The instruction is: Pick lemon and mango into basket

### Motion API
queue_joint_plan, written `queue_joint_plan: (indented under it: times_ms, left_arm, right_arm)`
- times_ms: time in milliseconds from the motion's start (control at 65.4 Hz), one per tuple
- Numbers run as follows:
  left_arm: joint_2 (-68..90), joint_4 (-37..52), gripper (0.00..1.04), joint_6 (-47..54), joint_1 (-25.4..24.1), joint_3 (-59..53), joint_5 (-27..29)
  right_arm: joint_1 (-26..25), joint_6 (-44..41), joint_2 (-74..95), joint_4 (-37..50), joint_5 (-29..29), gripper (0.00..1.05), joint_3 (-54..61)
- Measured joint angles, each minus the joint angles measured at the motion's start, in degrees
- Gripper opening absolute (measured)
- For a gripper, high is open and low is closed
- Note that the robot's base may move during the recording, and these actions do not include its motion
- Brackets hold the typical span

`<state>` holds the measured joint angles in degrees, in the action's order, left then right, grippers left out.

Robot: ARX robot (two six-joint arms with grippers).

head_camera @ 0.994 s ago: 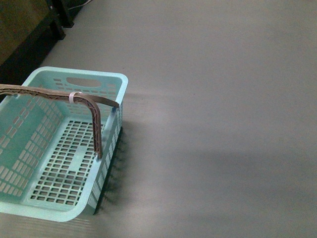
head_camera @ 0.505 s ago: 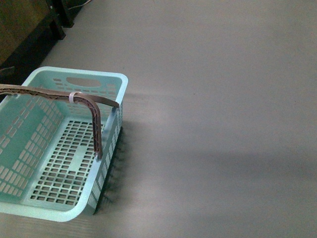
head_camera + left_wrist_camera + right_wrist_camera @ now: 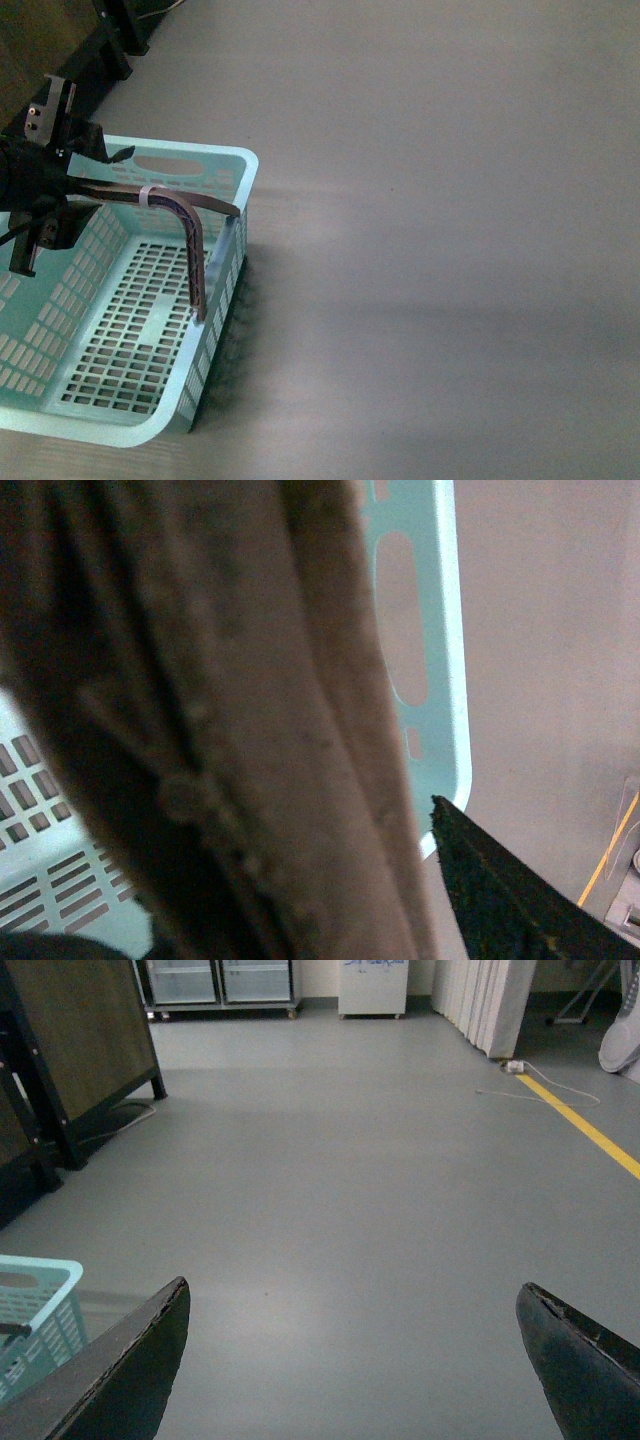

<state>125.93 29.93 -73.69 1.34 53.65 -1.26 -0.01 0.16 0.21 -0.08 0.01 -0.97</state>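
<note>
Caught the left tool (image 3: 47, 178) newly in the front view, unseen half a second back, black and parked at the left stretch of the handle (image 3: 195, 250). Found the basket (image 3: 205, 158) right where it sat before, on the floor (image 3: 450, 250) at lower left of that view, handle arching across it and bending down to the right wall. Saw one finger (image 3: 52, 108) poking up above the handle and another hanging below, handle running between them. Could not tell whether clenched on the handle or only straddling it. Spotted a white tie (image 3: 152, 193) on the handle just right of the tool. Got little from the left wrist view but brown handle up close, filling most of it, with the mint rim (image 3: 445, 630) behind and one dark fingertip (image 3: 500, 900) just beside. Over to the right wrist view: found the right tool (image 3: 350, 1360) released, fingers (image 3: 130, 1370) spread wide, grey floor showing between them. Glimpsed a corner of the basket near one of those fingers, apart from it.
</note>
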Motion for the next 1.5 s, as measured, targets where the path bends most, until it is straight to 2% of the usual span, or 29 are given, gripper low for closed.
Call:
queue_joint_plan:
  times_ms: [168,245,520,811,933,1224,1499]
  left_arm:
    - [0.1,-0.4,0.12,-2.3,-0.2,0.0,0.5]
    - [-0.2,-0.5,0.05,-4.3,-0.2,0.0,0.1]
    - [-5.4,-3.2,0.05,-3.7,-0.2,-2.8,0.4]
    - [-26.5,-9.3,0.05,-4.7,-0.6,-9.2,0.9]
    - [-38.4,-15.0,0.05,-6.0,-0.7,-11.6,1.0]
    - [-65.7,-35.1,0.05,-8.6,-0.7,-13.2,4.4]
    - [-78.6,-45.8,0.05,-11.9,2.3,-11.0,8.2]
  right_arm:
    - [0.0,0.0,0.0,0.0,0.0,0.96,0.0]
    - [0.0,0.0,0.0,0.0,0.0,0.96,0.0]
    - [0.0,0.0,0.0,0.0,0.0,0.96,0.0]
    - [0.0,0.0,0.0,0.0,0.0,0.96,0.0]
    - [0.0,0.0,0.0,0.0,0.0,0.96,0.0]
    - [0.0,0.0,0.0,0.0,0.0,0.96,0.0]
    - [0.0,0.0,0.0,0.0,0.0,0.96,0.0]
